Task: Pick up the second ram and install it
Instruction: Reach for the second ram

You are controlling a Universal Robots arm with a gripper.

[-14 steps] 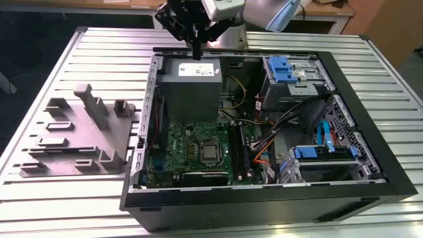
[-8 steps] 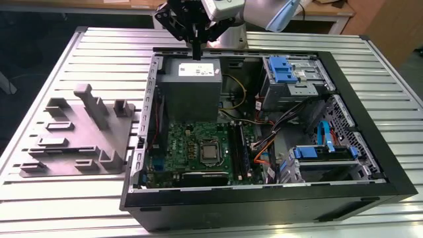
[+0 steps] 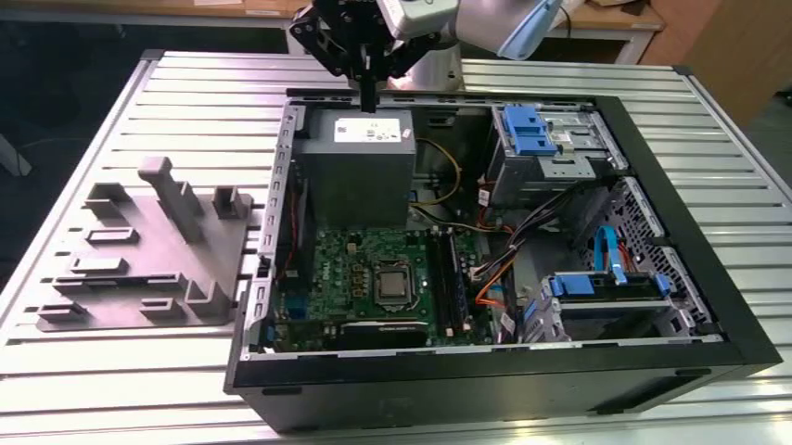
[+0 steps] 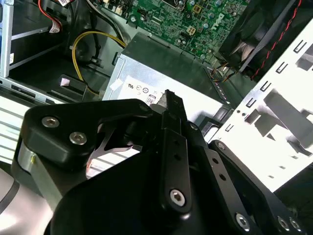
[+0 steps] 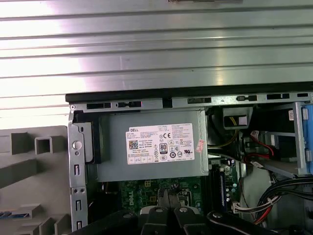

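My gripper [image 3: 369,104] hangs over the far edge of the grey power-supply box [image 3: 355,162] inside the open computer case, its fingers pressed together with nothing between them. Both wrist views show the shut gripper [image 4: 171,98] [image 5: 166,197] above that box [image 5: 151,147]. A narrow blue strip [image 5: 11,214] lying in a slot of the grey fixture beside the case looks like the second ram, far from the gripper. One blue-green stick [image 5: 221,188] stands in a black slot on the green motherboard [image 3: 359,273].
The grey fixture [image 3: 136,255] with raised posts sits on the slatted table at the exterior view's left of the case. Drive cages with blue latches [image 3: 544,139] and loose cables [image 3: 495,269] fill the case's other half. A black fan [image 4: 264,34] sits near the motherboard.
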